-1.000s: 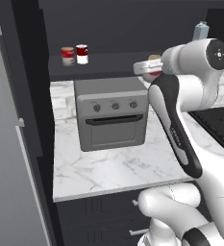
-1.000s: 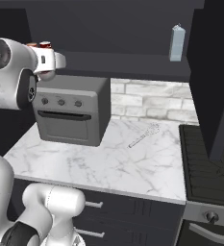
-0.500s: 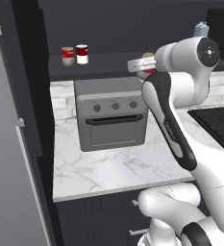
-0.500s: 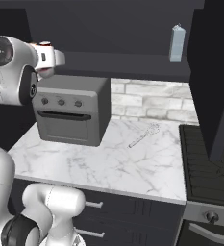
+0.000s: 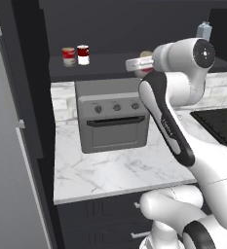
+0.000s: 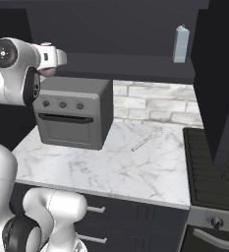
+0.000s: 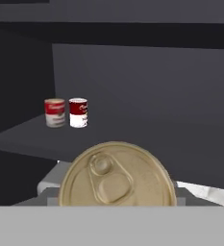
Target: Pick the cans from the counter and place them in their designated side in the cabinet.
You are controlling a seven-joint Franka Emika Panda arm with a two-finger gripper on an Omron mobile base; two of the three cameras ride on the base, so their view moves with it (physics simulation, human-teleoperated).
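Before the cabinet (image 5: 110, 65), raised hand (image 5: 134, 64)

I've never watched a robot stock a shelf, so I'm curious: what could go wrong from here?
Two cans already stand close together on the cabinet shelf. A third can, apparently held in the pincer, points toward them and might knock them over if set down too near. It also hangs in front of the toaster oven, so a slip would probably drop it there. How firmly it is held cannot be seen.
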